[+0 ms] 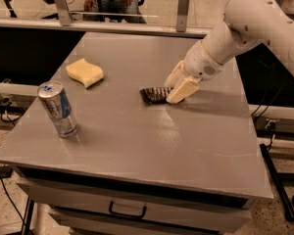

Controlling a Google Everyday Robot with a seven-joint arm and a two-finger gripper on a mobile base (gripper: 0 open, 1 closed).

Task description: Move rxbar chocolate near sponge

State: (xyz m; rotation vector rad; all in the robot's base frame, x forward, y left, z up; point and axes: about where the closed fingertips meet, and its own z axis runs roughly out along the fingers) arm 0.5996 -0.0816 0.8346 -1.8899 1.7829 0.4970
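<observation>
Gray tabletop (137,146) with three things on it. The dark rxbar chocolate (154,94) lies near the middle. The robot's cream end effector (170,93) is down at the bar's right end, with its fingers apart, one on each side. The yellow sponge (85,72) sits well off to the left. A silver-blue drink can (58,109) stands at the front left.

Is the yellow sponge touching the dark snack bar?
No, the pale yellow wavy sponge lies well apart from the dark flat wrapped snack bar, and the robot's cream gripper is at the bar's right end.
</observation>
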